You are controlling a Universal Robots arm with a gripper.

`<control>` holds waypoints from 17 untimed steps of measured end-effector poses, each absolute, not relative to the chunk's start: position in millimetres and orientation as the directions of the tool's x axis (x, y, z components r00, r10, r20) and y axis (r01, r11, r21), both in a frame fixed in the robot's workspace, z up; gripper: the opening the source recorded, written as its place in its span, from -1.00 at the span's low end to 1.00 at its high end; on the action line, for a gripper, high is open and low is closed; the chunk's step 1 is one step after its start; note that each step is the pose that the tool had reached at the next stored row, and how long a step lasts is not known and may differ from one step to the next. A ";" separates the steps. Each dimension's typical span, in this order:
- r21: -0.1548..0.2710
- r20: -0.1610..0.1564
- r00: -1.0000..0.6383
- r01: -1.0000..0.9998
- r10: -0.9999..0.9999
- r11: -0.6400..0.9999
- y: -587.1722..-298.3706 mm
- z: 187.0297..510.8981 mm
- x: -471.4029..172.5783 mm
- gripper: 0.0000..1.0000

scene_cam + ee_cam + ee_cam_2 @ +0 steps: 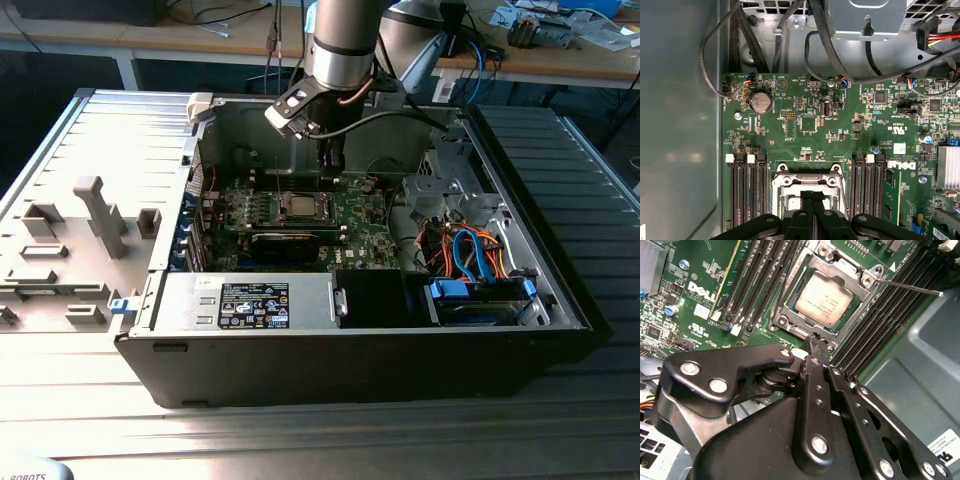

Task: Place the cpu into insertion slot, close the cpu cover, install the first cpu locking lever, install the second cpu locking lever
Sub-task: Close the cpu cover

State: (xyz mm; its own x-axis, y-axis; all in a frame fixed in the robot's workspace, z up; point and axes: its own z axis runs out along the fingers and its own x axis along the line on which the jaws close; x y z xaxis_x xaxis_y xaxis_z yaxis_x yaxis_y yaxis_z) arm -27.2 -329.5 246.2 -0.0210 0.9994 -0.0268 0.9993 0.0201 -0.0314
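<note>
The cpu (824, 297), a dull silver square, lies flat in the insertion slot (782, 320) on the green board. The cpu cover (846, 266), a silver frame plate, lies down around the chip's edges. A thin metal lever rod (910, 287) sticks up from one socket corner. My gripper (815, 340) hangs just above the socket's edge, its black fingers together with nothing between them. In the first wrist view the gripper (812, 195) sits over the socket frame (785, 181). In the exterior view the gripper (330, 168) hovers just behind the socket (298, 206).
Black memory slots (746, 195) flank the socket on both sides. A coin battery (760, 101) and black cables (830, 60) lie beyond it. A drive cage with orange and blue cables (470, 250) fills the exterior view's right of the case; the grey case wall (680, 125) stands close by.
</note>
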 end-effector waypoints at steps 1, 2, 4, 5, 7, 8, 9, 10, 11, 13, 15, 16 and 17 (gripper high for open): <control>-0.031 -0.027 -0.021 0.999 0.999 0.020 -329.5 246.0 -27.2 -0.79; -0.031 -0.027 -0.021 0.999 0.999 0.020 -329.5 246.0 -27.2 -0.79; -0.031 -0.027 -0.021 0.999 0.999 0.020 -329.5 246.0 -27.5 -0.79; -0.031 -0.027 -0.021 0.999 0.999 0.020 -329.5 245.9 -27.8 -0.79; -0.031 -0.027 -0.021 0.999 0.999 0.020 -329.5 245.7 -28.7 -0.79; -0.031 -0.027 -0.021 0.999 0.999 0.020 -329.5 245.5 -29.2 -0.79; -0.031 -0.026 -0.021 0.999 0.999 0.020 -329.5 245.2 -29.9 -0.79; -0.031 -0.027 -0.021 0.999 0.999 0.020 -329.5 244.9 -30.6 -0.79; -0.031 -0.027 -0.021 0.999 0.999 0.020 -329.5 244.6 -31.4 -0.79; -0.031 -0.027 -0.021 0.999 0.999 0.020 -329.5 244.2 -32.5 -0.79; -0.031 -0.027 -0.021 0.999 0.999 0.020 -329.5 243.7 -34.1 -0.79; -0.031 -0.027 -0.021 0.999 0.999 0.020 -329.5 243.6 -34.7 -0.79; -0.031 -0.027 -0.021 0.999 0.999 0.020 -329.5 243.3 -35.9 -0.79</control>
